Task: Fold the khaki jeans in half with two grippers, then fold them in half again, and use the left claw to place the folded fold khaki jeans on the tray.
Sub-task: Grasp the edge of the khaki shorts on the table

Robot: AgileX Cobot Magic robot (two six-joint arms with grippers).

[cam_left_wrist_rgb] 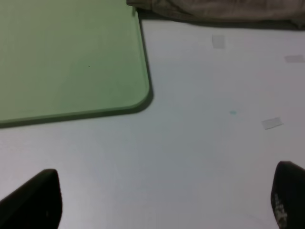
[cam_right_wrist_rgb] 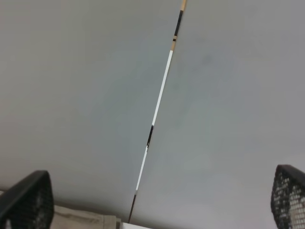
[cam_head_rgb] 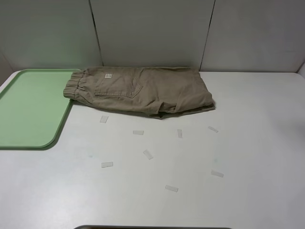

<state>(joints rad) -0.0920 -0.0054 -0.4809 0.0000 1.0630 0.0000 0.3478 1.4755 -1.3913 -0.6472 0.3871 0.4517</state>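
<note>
The khaki jeans [cam_head_rgb: 143, 90] lie folded lengthwise at the far middle of the white table, with the elastic waistband on the left touching the tray's far right corner. The mint-green tray [cam_head_rgb: 28, 109] lies flat at the left. Neither arm shows in the exterior high view. In the left wrist view my left claw [cam_left_wrist_rgb: 161, 198] is open and empty above bare table, near the tray's corner [cam_left_wrist_rgb: 71, 57], with the jeans' edge [cam_left_wrist_rgb: 224, 9] farther off. My right gripper [cam_right_wrist_rgb: 157, 198] is open and empty, facing the back wall; a strip of the jeans [cam_right_wrist_rgb: 81, 220] shows below it.
Several small strips of clear tape [cam_head_rgb: 147, 154] are stuck on the table in front of the jeans. Grey wall panels [cam_head_rgb: 152, 33] with dark seams [cam_right_wrist_rgb: 157, 109] stand right behind the jeans. The table's front edge [cam_head_rgb: 152, 227] is at the bottom.
</note>
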